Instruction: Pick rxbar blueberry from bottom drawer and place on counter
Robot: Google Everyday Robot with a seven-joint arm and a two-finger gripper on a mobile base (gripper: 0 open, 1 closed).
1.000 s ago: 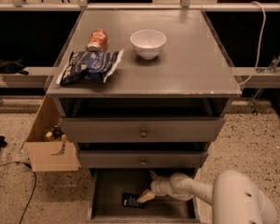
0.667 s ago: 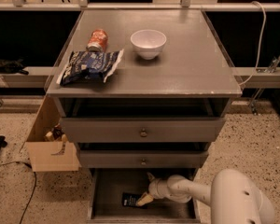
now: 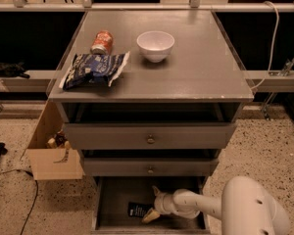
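- Down in the bottom drawer, the rxbar blueberry lies flat, in the same spot as before.
- The claw has crept closer. It is spread open, holding nothing, with one tip just beside the bar.
- Grabbing comes next, I think; the counter surface waits above.

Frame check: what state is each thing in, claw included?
bottom drawer: pulled open.
rxbar blueberry: lying flat in the bottom drawer, not lifted.
claw: open, low inside the bottom drawer, right beside the bar.
two upper drawers: pushed in.
bowl: upright on the counter.
can: on its side.
snack bag: lying flat.
cardboard box: open, on the floor.
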